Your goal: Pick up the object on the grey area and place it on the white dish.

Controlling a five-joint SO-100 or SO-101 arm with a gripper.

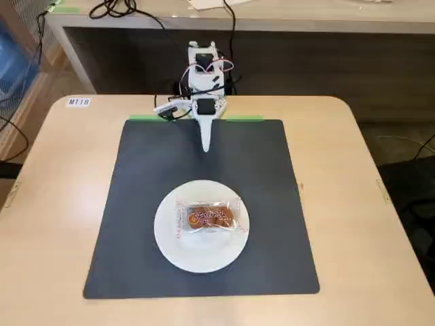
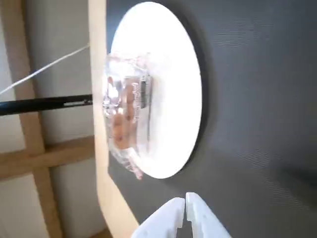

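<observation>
A clear snack packet with brown cookies and red print [image 1: 207, 216] lies on the white dish [image 1: 177, 244], which sits on the dark grey mat [image 1: 143, 176]. In the wrist view, which lies on its side, the packet [image 2: 126, 114] rests on the dish [image 2: 171, 89]. My white gripper [image 1: 206, 146] is folded back at the mat's far edge, well away from the dish. Its fingertips meet with nothing between them, as the wrist view [image 2: 185, 201] shows.
The mat lies on a light wooden table [image 1: 54, 190] with a label at its far left corner [image 1: 78, 102]. Green tape [image 1: 146, 118] marks the mat's far edge. Cables [image 1: 119, 8] and a bench stand behind the arm's base [image 1: 204, 68].
</observation>
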